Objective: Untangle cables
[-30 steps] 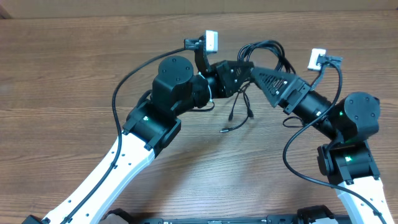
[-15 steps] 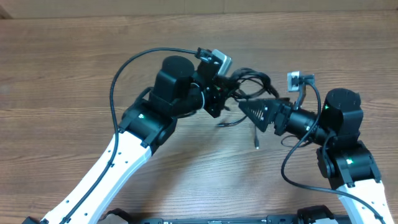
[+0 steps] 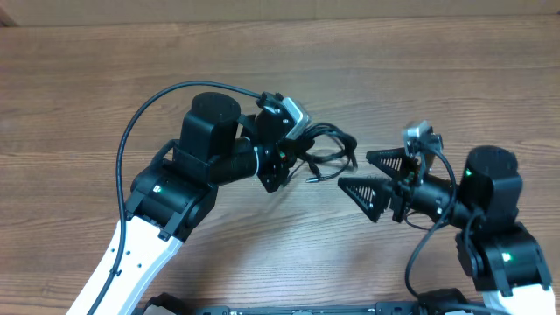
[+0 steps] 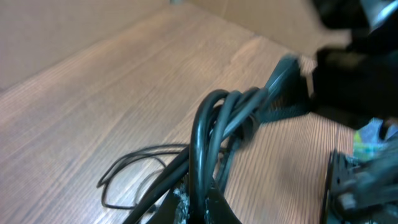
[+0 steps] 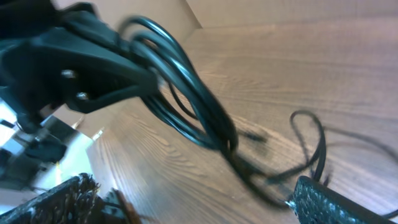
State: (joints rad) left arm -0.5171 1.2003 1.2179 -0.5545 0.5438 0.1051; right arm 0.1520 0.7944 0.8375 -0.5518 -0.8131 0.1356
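The cables [image 3: 331,145] are seen near the middle of the wooden tabletop [image 3: 87,87], gathered into a bundle of dark loops that is clamped in the left claw [image 3: 289,159]. In the left wrist view the bundle [image 4: 211,127] is shown rising from between the claw's fingers [image 4: 166,208], which are closed tightly on it. One thin strand [image 4: 127,171] is seen hanging in a loose loop in the air beside it. The right claw [image 3: 353,171] is held just beside the free end of the bundle with its two triangular fingers [image 3: 389,159] spread wide, and nothing is gripped between them. No contact between these fingers and the cords can be made out from overhead. In the right wrist view the loops [image 5: 189,93] are seen projecting from the left claw [image 5: 93,74] at the upper left. Thinner strands [image 5: 314,146] trail down toward the tabletop near one textured finger pad [image 5: 333,199]. Both wrist views are blurred, so the plugs cannot be picked out there.
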